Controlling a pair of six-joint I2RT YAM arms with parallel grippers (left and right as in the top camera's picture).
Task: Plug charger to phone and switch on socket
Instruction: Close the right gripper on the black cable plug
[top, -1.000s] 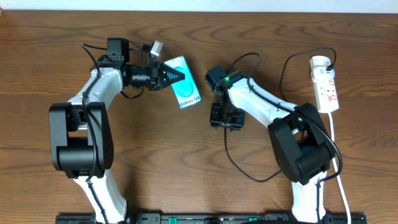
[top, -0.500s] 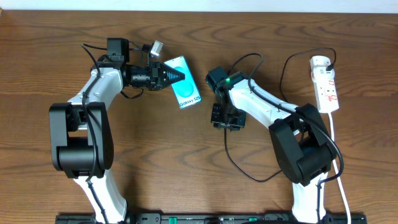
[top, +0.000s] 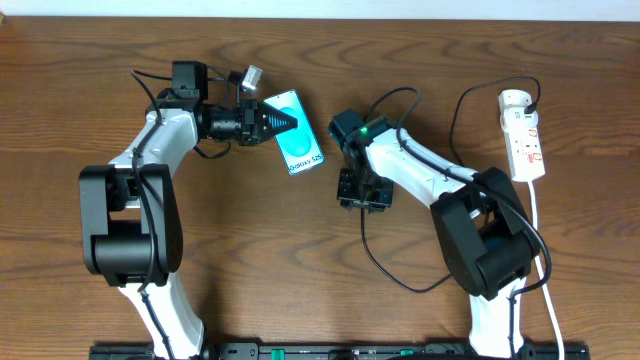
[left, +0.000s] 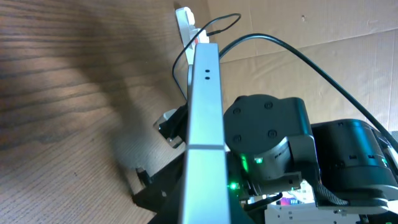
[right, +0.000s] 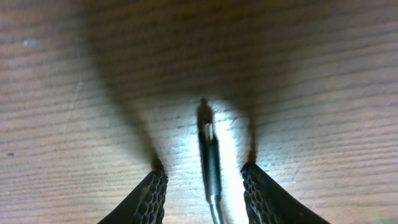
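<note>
Open right pincer (right: 204, 173) straddles the charger (right: 209, 155); left pincer (top: 283, 120) is clenched on the phone (top: 300, 148).
Overhead: the phone sits upper centre, up-left of the right pincer; the socket (top: 525, 135) is at far upper right. Left wrist: the phone shows edge-on, running up the frame. Right wrist: the plug lies untouched on the tabletop (right: 62, 93) between the parted fingers, its long axis pointing up the frame.

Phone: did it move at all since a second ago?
No. The phone stays put, just as far from the socket as before.
</note>
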